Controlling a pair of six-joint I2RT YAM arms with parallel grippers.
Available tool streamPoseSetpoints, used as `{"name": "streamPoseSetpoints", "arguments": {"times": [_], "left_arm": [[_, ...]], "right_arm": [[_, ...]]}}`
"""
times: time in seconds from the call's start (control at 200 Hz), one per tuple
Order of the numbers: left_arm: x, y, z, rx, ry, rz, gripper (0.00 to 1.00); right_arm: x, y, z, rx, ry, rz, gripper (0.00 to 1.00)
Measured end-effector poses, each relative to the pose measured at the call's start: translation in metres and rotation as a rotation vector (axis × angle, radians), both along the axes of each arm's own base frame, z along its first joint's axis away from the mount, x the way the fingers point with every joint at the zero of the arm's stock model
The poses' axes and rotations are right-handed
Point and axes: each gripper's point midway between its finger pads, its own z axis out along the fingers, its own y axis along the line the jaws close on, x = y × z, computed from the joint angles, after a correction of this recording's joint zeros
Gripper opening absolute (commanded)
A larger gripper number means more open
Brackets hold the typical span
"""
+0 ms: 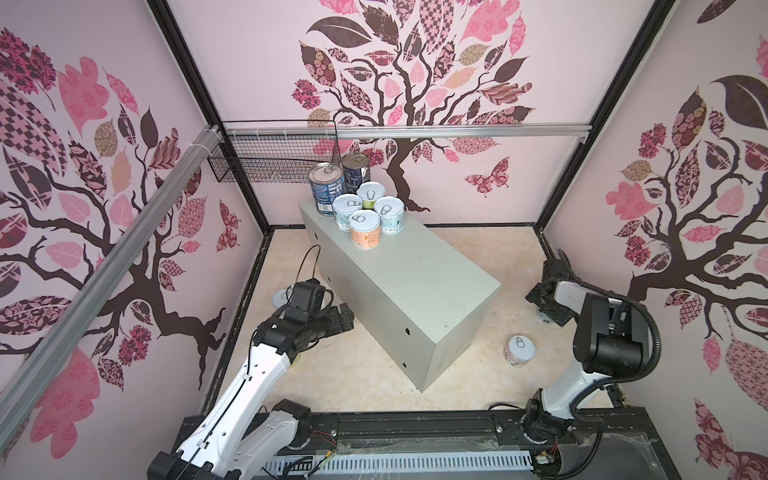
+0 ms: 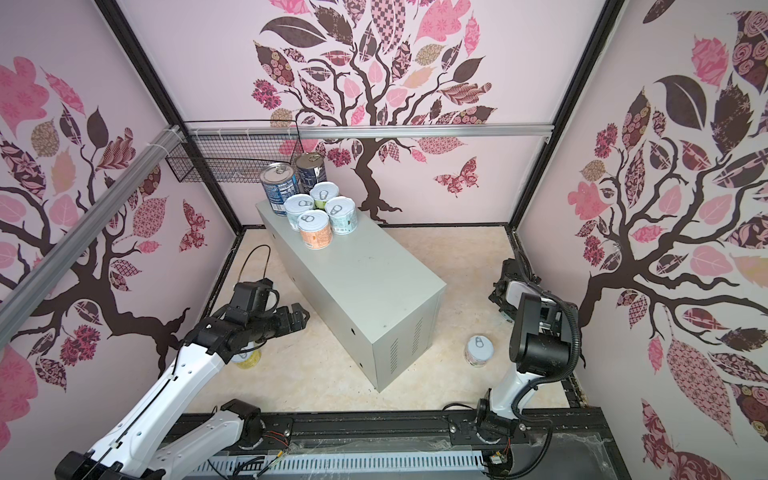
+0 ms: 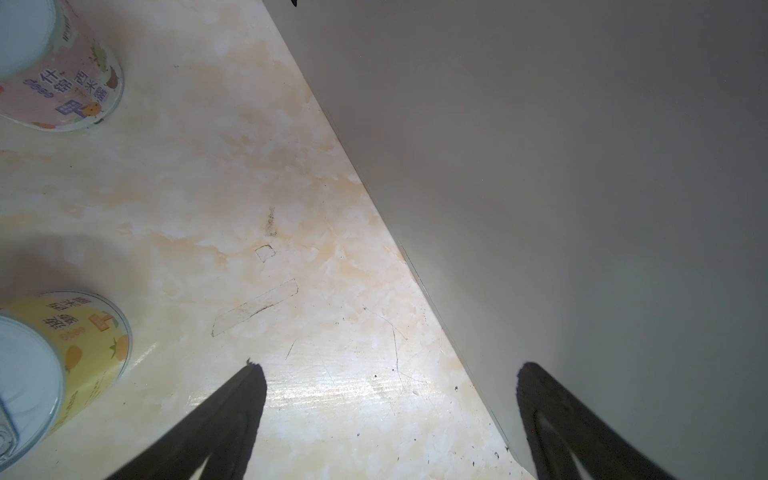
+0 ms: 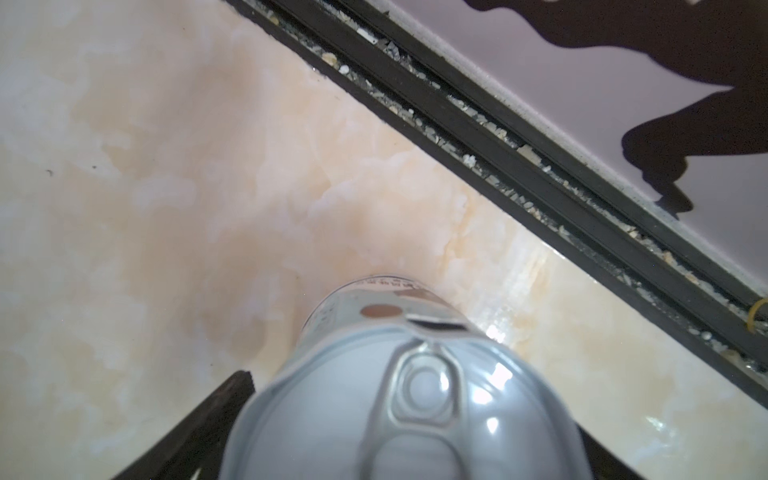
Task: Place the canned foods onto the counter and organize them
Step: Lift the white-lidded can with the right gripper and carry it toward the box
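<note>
The counter [image 1: 415, 282] [image 2: 365, 274] carries two tall dark-blue cans [image 1: 326, 189] and several short white-lidded cans [image 1: 364, 228] bunched at its far end. One short can [image 1: 519, 351] [image 2: 478, 350] stands on the floor to the counter's right. My right gripper [image 4: 411, 399] sits low by the right wall, its fingers on either side of another short can [image 4: 374, 324]; contact cannot be made out. My left gripper [image 3: 390, 370] [image 1: 347, 318] hangs open and empty beside the counter's side [image 3: 582, 166]. A pink can [image 3: 70, 83] and a yellow can [image 3: 83, 345] stand on the floor near it.
A black wire basket [image 1: 270, 162] hangs on the back-left rail above the counter's far end. A black floor rail [image 4: 540, 166] runs along the wall close to the right gripper. The marbled floor [image 1: 374, 374] surrounds the counter.
</note>
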Motion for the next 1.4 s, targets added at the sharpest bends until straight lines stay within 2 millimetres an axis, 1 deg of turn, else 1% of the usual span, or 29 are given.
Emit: {"name": "streamPoseSetpoints", "arguments": {"times": [0.18, 0.285, 0.45, 0.65, 0.78, 1.015, 1.22, 1.401], "left_arm": [[0.0, 0.0, 0.0, 0.002, -0.001, -0.002, 0.98], [0.0, 0.0, 0.0, 0.002, -0.001, -0.003, 0.98], [0.0, 0.0, 0.002, 0.003, -0.012, -0.009, 0.98], [-0.003, -0.003, 0.015, -0.024, -0.061, -0.029, 0.98], [-0.004, -0.006, 0.023, -0.049, -0.096, -0.046, 0.98], [-0.005, -0.009, 0.023, -0.067, -0.108, -0.065, 0.98], [-0.004, -0.006, 0.022, -0.075, -0.11, -0.063, 0.98], [-0.004, -0.009, 0.025, -0.088, -0.123, -0.075, 0.98]], "right_arm": [[0.002, 0.001, 0.001, 0.004, -0.01, 0.003, 0.71], [0.002, 0.002, 0.0, 0.011, -0.007, 0.008, 0.67], [0.004, 0.005, 0.0, 0.026, -0.009, 0.024, 0.67], [0.011, 0.015, 0.003, 0.073, -0.038, 0.074, 0.66], [0.016, 0.031, 0.005, 0.12, -0.065, 0.131, 0.66], [0.019, 0.064, 0.012, 0.175, -0.1, 0.24, 0.66], [0.027, 0.087, 0.034, 0.187, -0.156, 0.333, 0.66], [0.032, 0.112, 0.054, 0.224, -0.212, 0.422, 0.66]]}}
